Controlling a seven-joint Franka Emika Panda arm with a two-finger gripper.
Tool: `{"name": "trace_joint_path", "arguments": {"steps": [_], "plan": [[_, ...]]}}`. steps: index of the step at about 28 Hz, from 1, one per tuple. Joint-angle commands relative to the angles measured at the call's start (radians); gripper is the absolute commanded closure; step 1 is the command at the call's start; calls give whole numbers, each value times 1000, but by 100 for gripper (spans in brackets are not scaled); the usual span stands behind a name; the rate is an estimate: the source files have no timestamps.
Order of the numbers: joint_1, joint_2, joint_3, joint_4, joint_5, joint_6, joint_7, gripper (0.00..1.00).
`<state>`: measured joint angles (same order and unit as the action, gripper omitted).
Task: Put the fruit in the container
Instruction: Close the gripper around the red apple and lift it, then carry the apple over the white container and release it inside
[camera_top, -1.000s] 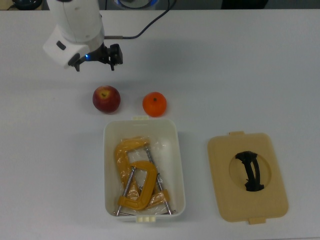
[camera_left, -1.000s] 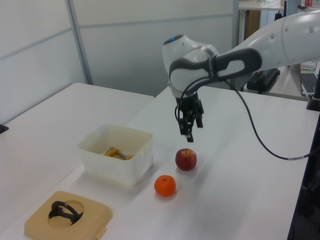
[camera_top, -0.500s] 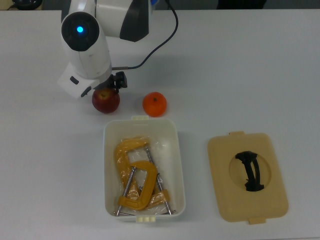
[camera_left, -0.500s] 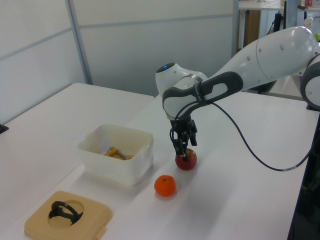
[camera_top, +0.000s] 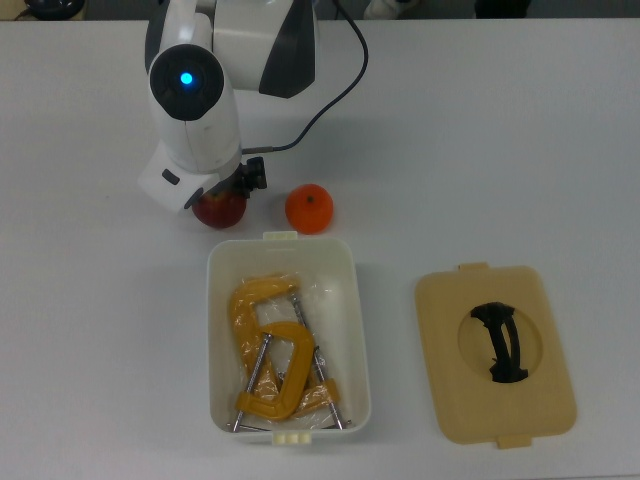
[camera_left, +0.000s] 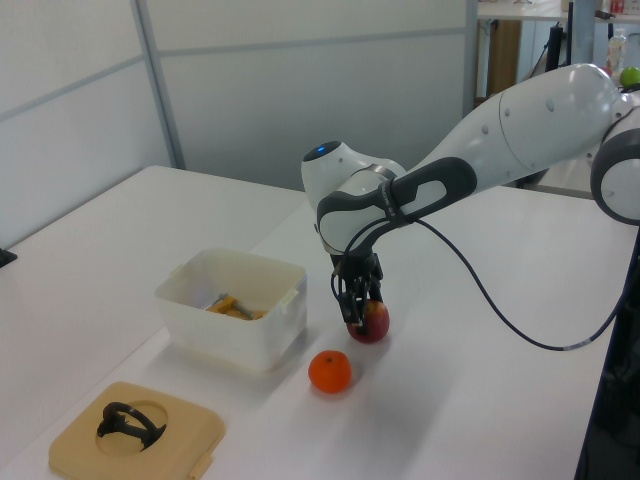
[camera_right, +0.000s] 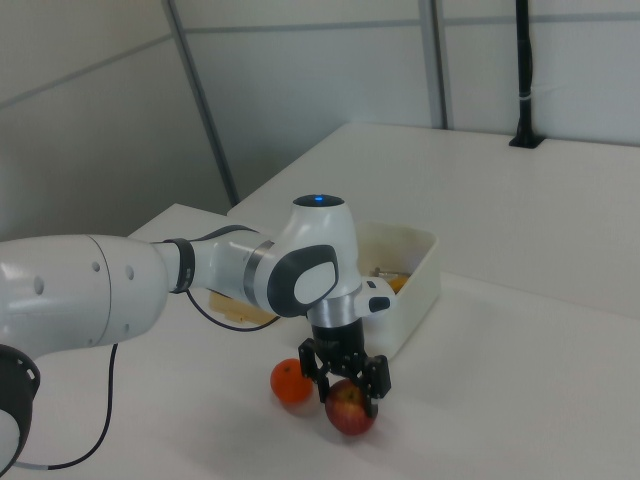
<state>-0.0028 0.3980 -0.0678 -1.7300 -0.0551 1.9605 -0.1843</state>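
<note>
So progress report: basically nothing is in yet. The white rectangular plastic tub (camera_top: 288, 335) holds only the yellow-orange metal C-clamps (camera_top: 277, 355), and both pieces of fruit sit outside it on the white worktop (camera_top: 480, 140).

The dark red round apple (camera_right: 349, 408) is just beside the tub's short end, off its corner on the top view's left. The arm's black 2-finger pincer (camera_right: 346, 390) is down on top of it, with a finger either side of the apple in the right view. It looks spread around the fruit rather than clamped hard, but honestly I can't tell whether it has actually squeezed yet or is only straddling it. The apple seems to rest on the worktop, not lifted.

The bright orange round fruit (camera_top: 309, 208) is also just beside that same short end of the tub, near the cream latch tab, untouched. It's close to the apple but not touching it.

The flat tan lid with the black handle (camera_top: 495, 352) lies apart from the tub, on the top view's right, so the tub is open and ready.

My read: step 1 of 2 is underway, the apple grasp. Left to do: lift the apple, drop it in the tub next to the clamps, then do the same with the orange. 0 of 2 done.
</note>
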Motion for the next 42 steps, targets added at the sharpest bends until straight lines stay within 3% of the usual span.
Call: {"name": "trace_joint_path", "arguments": {"steps": [1, 6, 10, 16, 22, 23, 27, 28, 29, 37, 42], "plan": [[0, -60, -10, 13, -11, -6, 2, 53], [3, -125, -9, 46, -6, -17, 12, 53], [18, -117, -1, 133, -9, -2, 107, 53], [49, -114, -1, 187, -12, 69, 138, 53], [99, -67, -3, 202, -26, 322, 164, 52], [101, -47, -3, 202, -47, 389, 192, 51], [106, -27, -3, 202, -101, 439, 252, 41], [107, -27, -3, 202, -111, 439, 265, 33], [107, -28, -1, 202, -112, 439, 288, 0], [106, -53, -3, 196, -98, 344, 302, 0], [106, -116, -1, 158, -97, 241, 260, 0]]}}
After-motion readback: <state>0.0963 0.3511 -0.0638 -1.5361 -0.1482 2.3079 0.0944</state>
